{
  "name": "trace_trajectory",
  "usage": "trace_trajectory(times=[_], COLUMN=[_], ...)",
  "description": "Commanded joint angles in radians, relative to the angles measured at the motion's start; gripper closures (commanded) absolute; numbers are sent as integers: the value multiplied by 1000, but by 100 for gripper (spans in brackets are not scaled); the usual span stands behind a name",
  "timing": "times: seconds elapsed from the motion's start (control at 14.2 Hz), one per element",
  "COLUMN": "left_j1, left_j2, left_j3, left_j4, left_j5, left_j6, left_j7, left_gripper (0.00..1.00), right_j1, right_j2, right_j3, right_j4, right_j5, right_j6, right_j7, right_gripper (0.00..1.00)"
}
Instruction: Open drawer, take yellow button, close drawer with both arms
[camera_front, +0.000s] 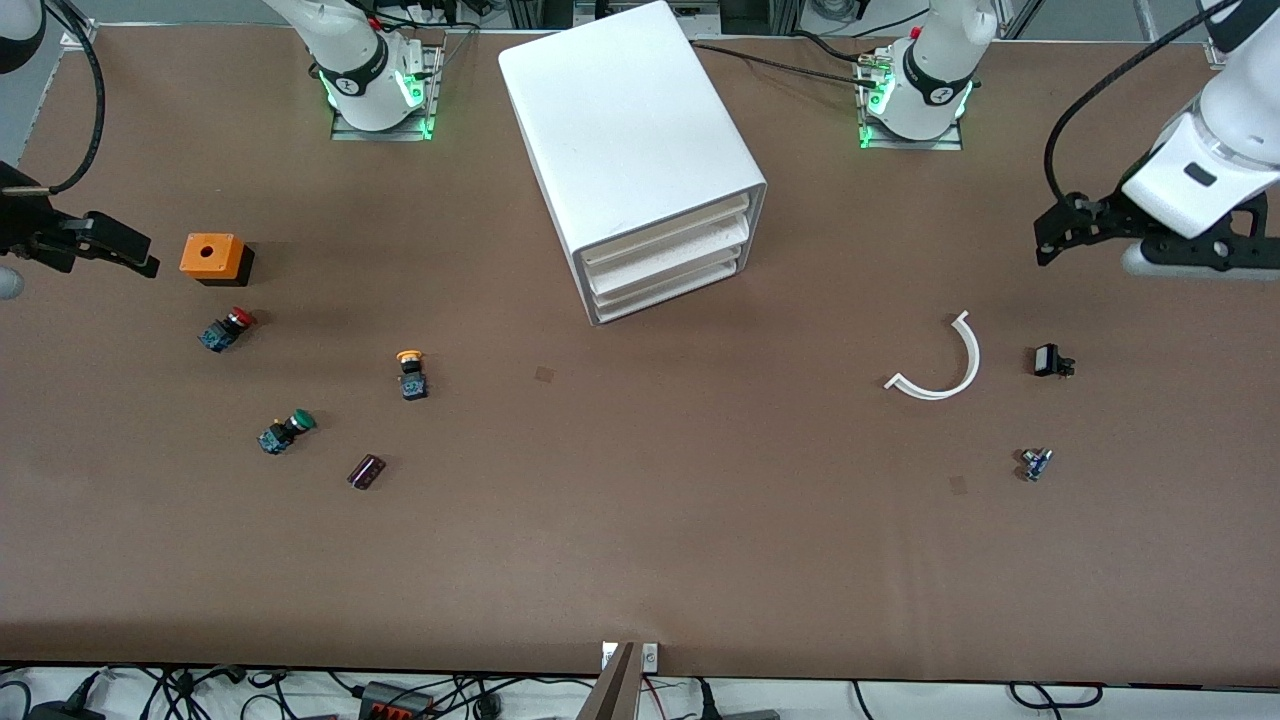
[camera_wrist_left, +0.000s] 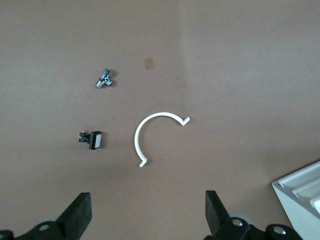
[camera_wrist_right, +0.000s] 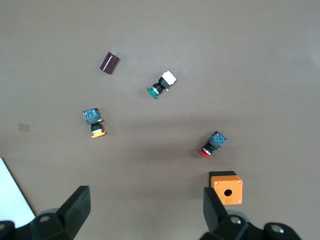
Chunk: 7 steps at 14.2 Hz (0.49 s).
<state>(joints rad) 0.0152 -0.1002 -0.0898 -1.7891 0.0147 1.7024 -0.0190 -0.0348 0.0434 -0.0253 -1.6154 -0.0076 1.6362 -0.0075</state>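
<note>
On the table, orange-yellow-capped button (camera_front: 411, 373) lies tipped

Brown matte bench (camera_front: 640, 560) fills the view, evenly lit, soft shadows. Black cables (camera_front: 300, 690) and a power strip (camera_front: 395, 700) lie along its near edge on a pale floor.

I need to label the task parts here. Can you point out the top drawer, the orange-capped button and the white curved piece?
drawer (camera_front: 664, 238): front view, on its white front edge.
button (camera_front: 411, 374): front view, between cap and dark body.
white curved piece (camera_front: 968, 363): front view, on its arc.
</note>
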Motion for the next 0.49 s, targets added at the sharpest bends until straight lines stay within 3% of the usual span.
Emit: trace_trajectory(times=[0.0,0.42], left_j1=[-14,-15], left_j2=[-18,43], left_j3=[21,15], left_j4=[-44,60], left_j5=[-24,-22], left_j6=[25,-24], left_j7=[51,54], left_gripper=[0,0], right_j1=[-11,-10], right_j2=[-23,-40], right_j3=[13,13], right_j4=[-23,-63], right_j5=[-14,-14], right_j6=[1,56], right_j7=[-11,-9], right_gripper=[0,0])
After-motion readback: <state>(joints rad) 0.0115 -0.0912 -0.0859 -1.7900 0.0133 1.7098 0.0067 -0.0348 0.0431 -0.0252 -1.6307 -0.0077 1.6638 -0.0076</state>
